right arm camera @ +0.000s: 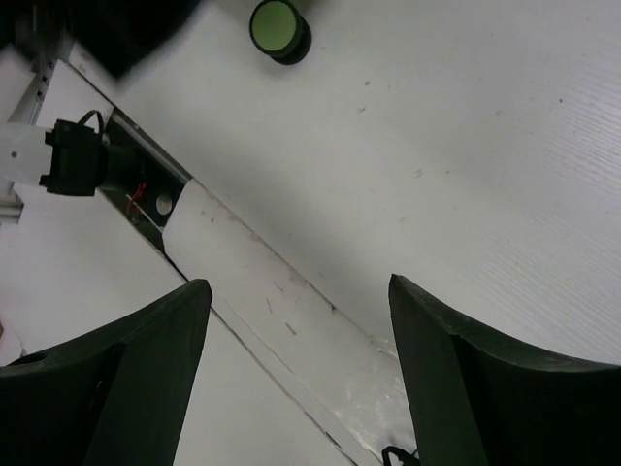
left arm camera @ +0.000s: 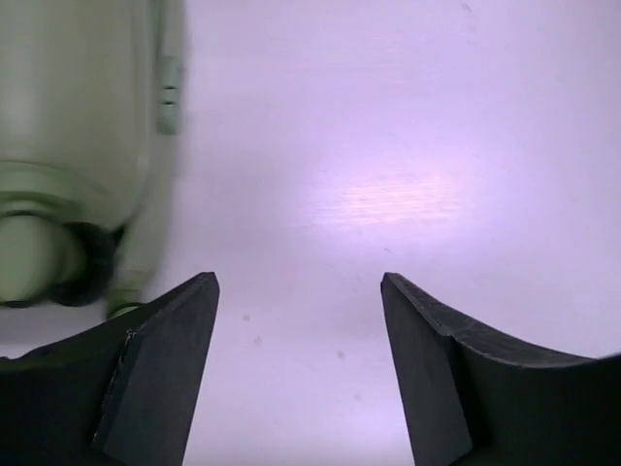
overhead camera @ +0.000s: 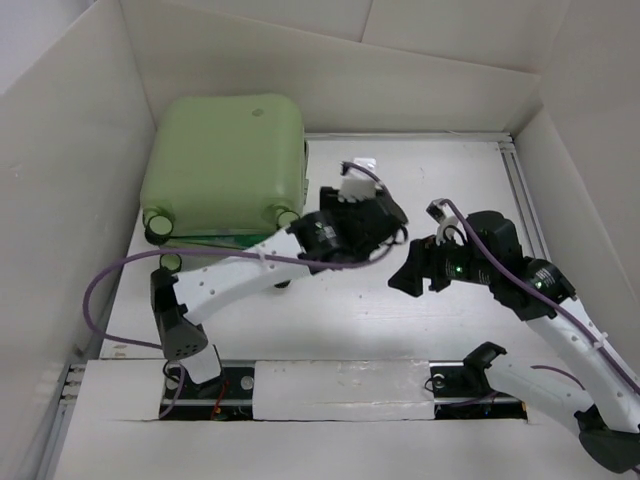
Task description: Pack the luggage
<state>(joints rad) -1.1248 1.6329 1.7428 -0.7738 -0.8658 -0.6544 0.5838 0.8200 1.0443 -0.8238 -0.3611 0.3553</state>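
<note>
Jaws apart on both arms, nothing between them. I see the left gripper (left arm camera: 299, 289) released over bare table (overhead camera: 420, 330), just beside the luggage (overhead camera: 225, 165). The right gripper (right arm camera: 299, 286) is likewise spread wide, hanging over the near part of the table, well apart from the case.

The luggage, a pale green hard shell, lies flat at the far-left corner of the table, shell side up, close to the white side wall (overhead camera: 60, 150). Its wheels face the arms' bases. From the top cam it looks slightly ajar, tho I can't see the seam clearly.

The left wrist cam shows the case's side and one wheel (left arm camera: 34, 262) at the left of the frame, blurred. The right wrist cam catches a green-faced wheel (right arm camera: 277, 28) at the top edge. The left arm reaches across in front of the case, w/ a purple cable (overhead camera: 110, 275) looping off it.
</note>
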